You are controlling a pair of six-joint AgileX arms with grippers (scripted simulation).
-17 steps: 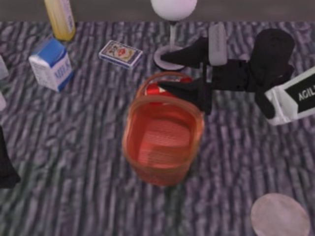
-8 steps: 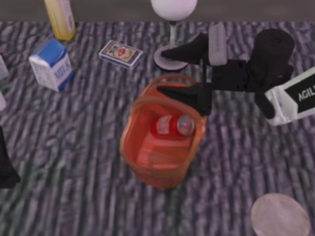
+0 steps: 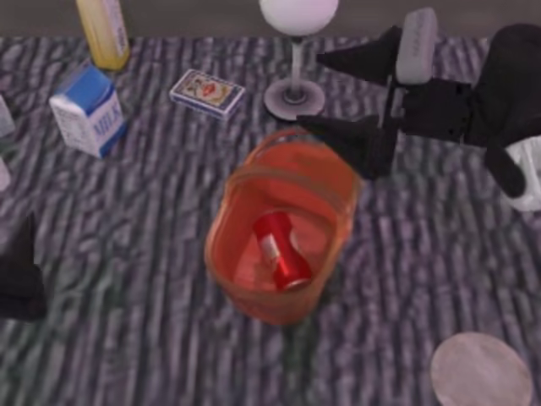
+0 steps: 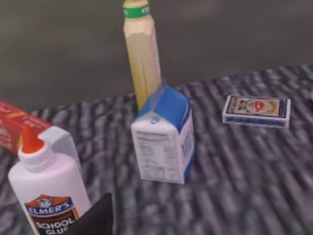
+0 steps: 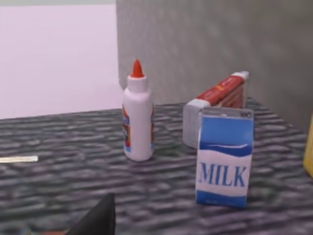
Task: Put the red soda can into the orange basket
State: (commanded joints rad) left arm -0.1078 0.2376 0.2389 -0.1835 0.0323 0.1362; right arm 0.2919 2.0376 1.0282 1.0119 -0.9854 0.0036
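Observation:
The red soda can [image 3: 279, 251] lies on its side on the smooth bottom of the orange basket [image 3: 221, 222], silver end toward the front. The basket's hoop handle [image 3: 292, 167] arches over its far part. My right gripper [image 3: 310, 90] hovers open and empty above the table, beyond the basket's far right rim and beside the wine glass. One dark finger [image 5: 98, 218] shows in the right wrist view. My left gripper [image 3: 19, 283] is starting to move at the table's left edge, open, with one finger [image 4: 95, 219] in the left wrist view.
At the back left stand a yellow bottle [image 3: 103, 30], a blue milk carton [image 3: 87, 110] and a card box [image 3: 207, 91]. A wine glass [image 3: 296, 51] stands behind the basket. A pale round disc [image 3: 480, 370] lies front right. A glue bottle [image 5: 137, 117] and red box [image 5: 217, 105] sit far left.
The right gripper let the can go; it dropped into the basket and rolled to the front. The gripper then drew back, up and to the right.

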